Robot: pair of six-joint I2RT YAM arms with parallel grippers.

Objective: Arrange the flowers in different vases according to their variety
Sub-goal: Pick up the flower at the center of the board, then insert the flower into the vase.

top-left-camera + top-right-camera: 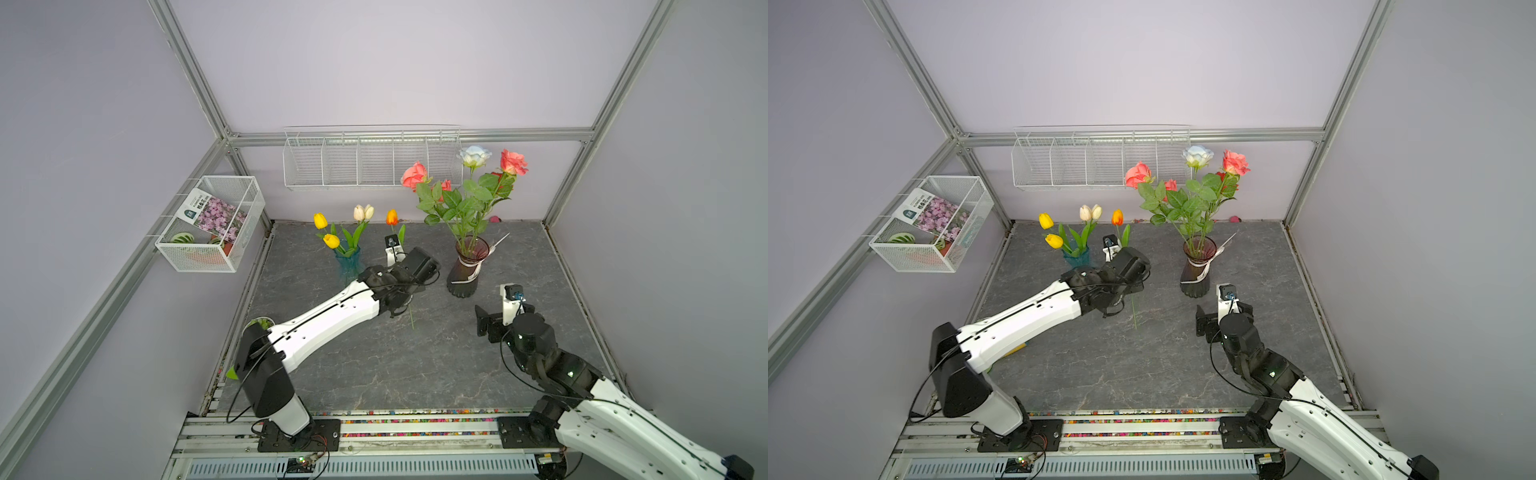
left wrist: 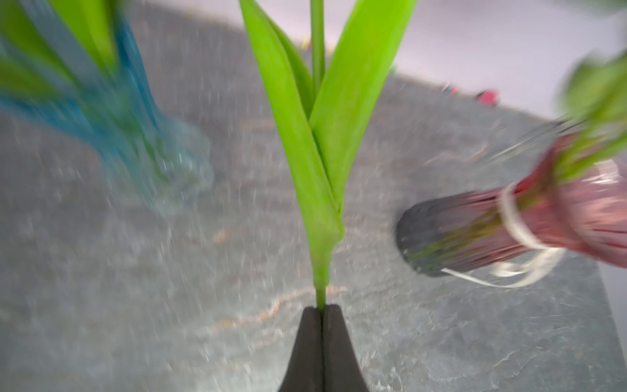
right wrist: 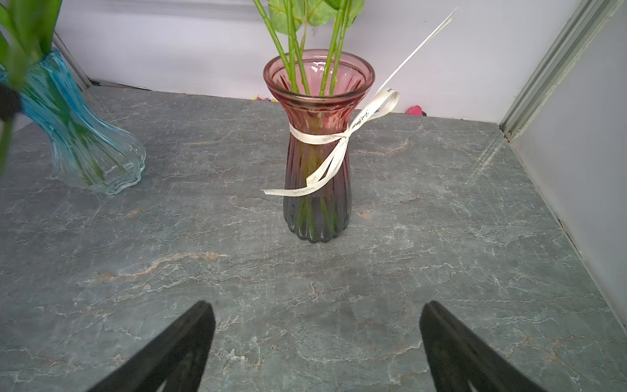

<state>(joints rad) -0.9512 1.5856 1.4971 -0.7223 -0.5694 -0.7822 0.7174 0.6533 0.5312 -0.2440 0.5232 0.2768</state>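
Observation:
My left gripper (image 2: 322, 307) is shut on the thin green stem of an orange tulip (image 1: 392, 217), just below its two long leaves (image 2: 305, 152). The tulip stands upright to the right of the teal vase (image 1: 348, 259), and its stem end (image 1: 411, 318) hangs below the wrist. The teal vase holds yellow tulips (image 1: 320, 220) and cream tulips (image 1: 363, 212). The taller pink-maroon vase (image 1: 467, 266) with a white ribbon holds coral and white-blue roses (image 1: 473, 156). My right gripper (image 3: 315, 315) is open and empty, well above the table in front of that vase (image 3: 319, 169).
A wire basket (image 1: 210, 224) with a purple-flower packet hangs on the left wall. A white wire shelf (image 1: 372, 160) hangs on the back wall. A small green plant (image 1: 259, 322) sits behind my left arm. Metal frame posts line the table edges.

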